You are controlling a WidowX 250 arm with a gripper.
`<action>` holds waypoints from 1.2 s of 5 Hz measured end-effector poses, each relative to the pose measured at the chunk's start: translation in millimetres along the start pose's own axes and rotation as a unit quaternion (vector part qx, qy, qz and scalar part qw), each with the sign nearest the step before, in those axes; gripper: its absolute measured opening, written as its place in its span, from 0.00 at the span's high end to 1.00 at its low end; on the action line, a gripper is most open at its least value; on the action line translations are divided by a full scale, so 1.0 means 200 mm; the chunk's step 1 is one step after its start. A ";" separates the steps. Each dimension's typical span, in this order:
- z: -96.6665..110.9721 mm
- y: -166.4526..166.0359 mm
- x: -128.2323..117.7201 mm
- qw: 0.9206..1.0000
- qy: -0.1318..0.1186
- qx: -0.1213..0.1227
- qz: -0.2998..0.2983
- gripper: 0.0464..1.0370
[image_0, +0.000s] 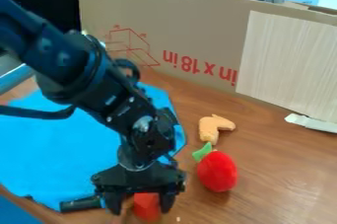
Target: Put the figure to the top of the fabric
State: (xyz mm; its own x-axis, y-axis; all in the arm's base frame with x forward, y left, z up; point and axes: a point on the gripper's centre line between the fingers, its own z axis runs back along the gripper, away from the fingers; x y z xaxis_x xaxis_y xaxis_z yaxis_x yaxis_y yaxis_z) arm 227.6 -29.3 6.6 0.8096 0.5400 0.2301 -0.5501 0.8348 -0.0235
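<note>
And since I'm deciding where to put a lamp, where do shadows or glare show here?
Camera view: a soft shadow lies on the wooden table by the lower edge of the red plush toy; a mild sheen pales the wood at the right; small glints dot the black arm; the blue fabric has no harsh glare.

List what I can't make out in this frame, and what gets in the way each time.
Camera view:
- Red-orange block: its upper part is hidden behind the gripper, so its full shape and any contact with the jaws stay unclear.
- Blue fabric: its middle is covered by the arm, its left side cut off by the picture's edge.
- Black cylinder: too little detail to identify; its right end meets the gripper's outline.
</note>
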 end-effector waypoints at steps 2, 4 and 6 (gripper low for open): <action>-0.04 0.02 -0.02 1.000 0.011 -0.003 0.019 0.38; 0.08 0.09 -0.03 0.999 0.014 -0.048 0.007 0.42; 0.22 0.28 0.08 0.993 0.008 -0.099 0.056 0.42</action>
State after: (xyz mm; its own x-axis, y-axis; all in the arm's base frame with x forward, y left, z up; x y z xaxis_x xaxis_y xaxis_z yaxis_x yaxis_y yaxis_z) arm 200.2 20.8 51.8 0.7499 0.6306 0.1998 -0.5868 0.7736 -0.2393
